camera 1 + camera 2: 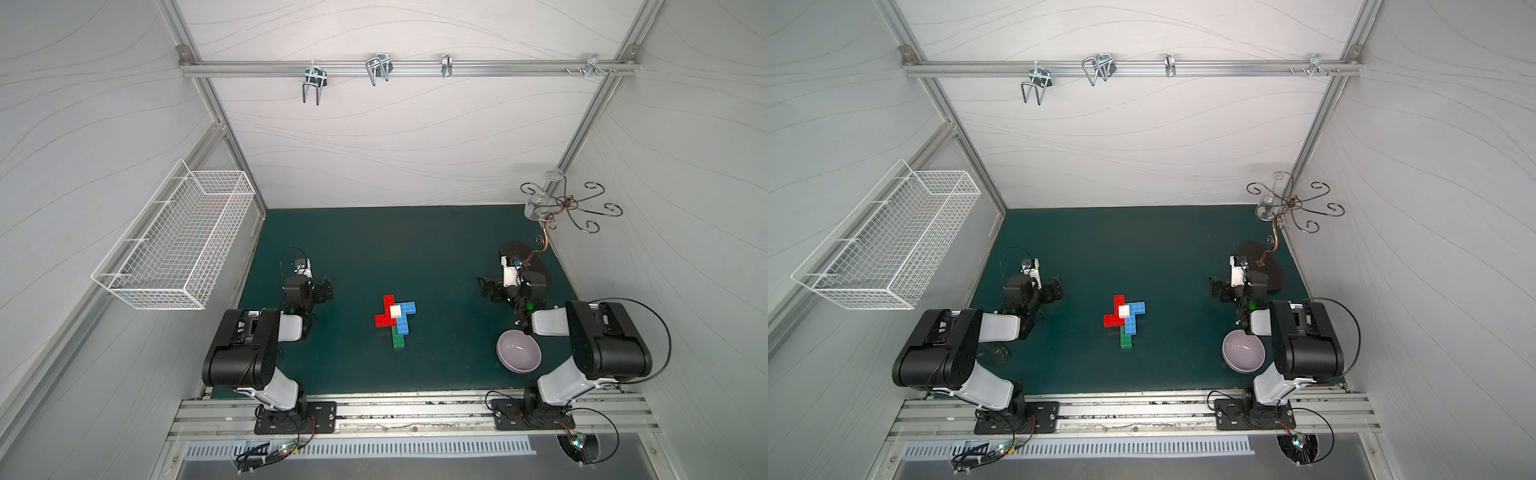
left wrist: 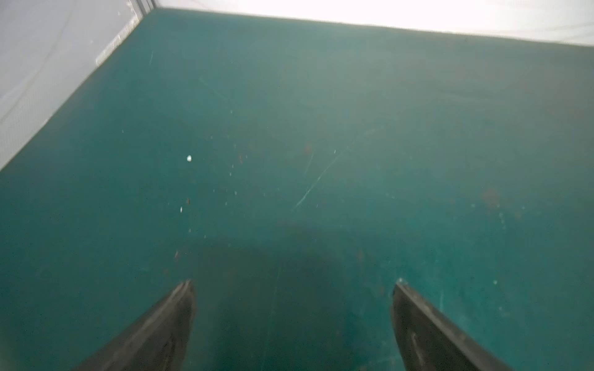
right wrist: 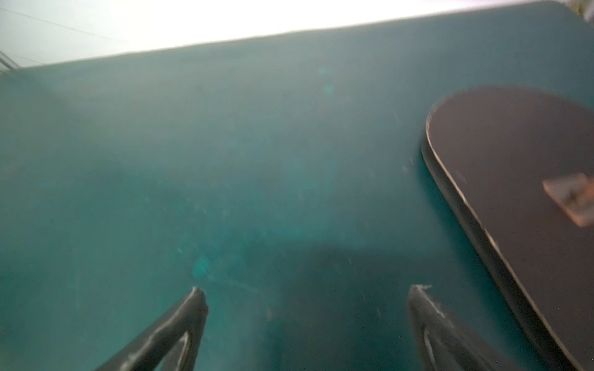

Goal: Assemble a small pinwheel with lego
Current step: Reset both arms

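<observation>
Both top views are bright, evenly lit and sharp, with wide-angle stretch toward the corners. Both wrist views are soft and hazy: the wall (image 2: pixel 385 9) blows out white at 12 o'clock, and shadow pools on the bench (image 2: pixel 321 144) at 6 o'clock by the left pincer (image 2: pixel 293 282) and right pincer (image 3: pixel 307 289).

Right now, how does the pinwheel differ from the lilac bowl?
The pinwheel is a flat cross of red, blue, white and green bricks; the lilac bowl is round, hollow and one colour. The pinwheel lies centred on the green mat, clear of both arms; the lilac bowl sits close by the right arm. Both rest on it, unheld: the left gripper and right gripper are open.
</observation>
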Robot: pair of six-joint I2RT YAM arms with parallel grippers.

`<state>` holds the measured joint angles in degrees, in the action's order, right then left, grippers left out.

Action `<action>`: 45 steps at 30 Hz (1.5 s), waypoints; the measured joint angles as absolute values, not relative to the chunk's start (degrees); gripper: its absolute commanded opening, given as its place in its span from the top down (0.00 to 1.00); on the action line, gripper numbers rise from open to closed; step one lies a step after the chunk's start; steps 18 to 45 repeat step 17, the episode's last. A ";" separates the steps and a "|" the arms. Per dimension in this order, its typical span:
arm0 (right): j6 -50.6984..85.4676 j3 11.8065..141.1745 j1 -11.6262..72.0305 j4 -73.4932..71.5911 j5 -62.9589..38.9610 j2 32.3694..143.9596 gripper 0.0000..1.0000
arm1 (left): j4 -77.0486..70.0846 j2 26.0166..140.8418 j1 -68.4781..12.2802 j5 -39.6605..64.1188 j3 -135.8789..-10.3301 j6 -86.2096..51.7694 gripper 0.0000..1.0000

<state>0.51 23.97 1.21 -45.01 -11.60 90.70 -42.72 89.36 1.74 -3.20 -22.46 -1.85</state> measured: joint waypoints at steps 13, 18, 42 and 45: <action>-0.32 26.22 2.94 -44.95 -6.37 90.70 0.01 | -44.01 89.32 1.78 -2.72 -23.22 -1.85 0.00; -0.49 26.22 2.98 -44.95 -6.20 90.70 0.01 | -44.01 89.32 1.78 -2.72 -23.22 -1.85 0.00; -0.49 26.22 2.98 -44.95 -6.20 90.70 0.01 | -44.01 89.32 1.78 -2.72 -23.22 -1.85 0.00; -0.49 26.22 2.98 -44.95 -6.20 90.70 0.01 | -44.01 89.32 1.78 -2.72 -23.22 -1.85 0.00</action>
